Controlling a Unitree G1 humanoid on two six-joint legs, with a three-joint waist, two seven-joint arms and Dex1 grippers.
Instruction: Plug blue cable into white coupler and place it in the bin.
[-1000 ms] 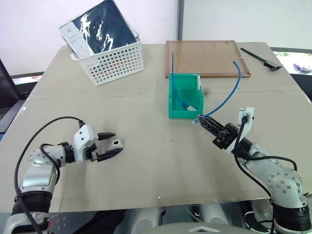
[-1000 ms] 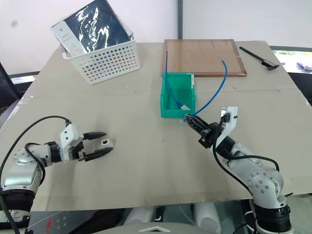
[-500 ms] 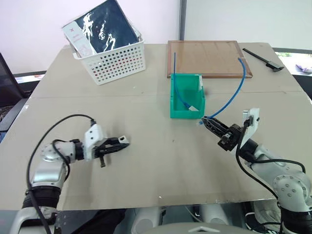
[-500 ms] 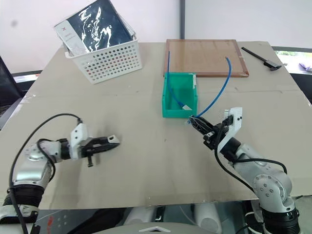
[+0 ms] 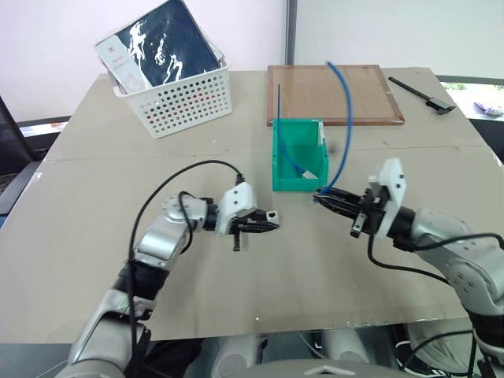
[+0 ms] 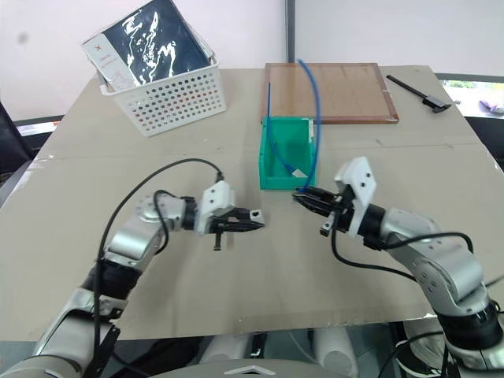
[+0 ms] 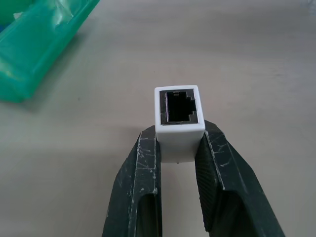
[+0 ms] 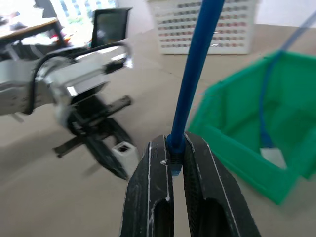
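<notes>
My left gripper is shut on the white coupler, a small white cube whose dark socket faces up towards the wrist camera. It holds it just above the table, left of the bin's front. Opposite it, my right gripper is shut on the blue cable close to its end. From there the cable arcs up and back over the green bin. The plug at the pinched end is hidden by the fingers. Both gripper tips point at each other with a short gap between them, and the coupler appears beyond the right gripper's fingers.
A second, straighter blue cable stands in the bin. A white perforated basket with a dark packet sits at the back left. At the back lies a wooden board, with a black tool at the far right.
My left gripper closed on the coupler, lifted it and carried it right towards the bin. The right gripper rolled, swinging the cable's free end up and to the left.
</notes>
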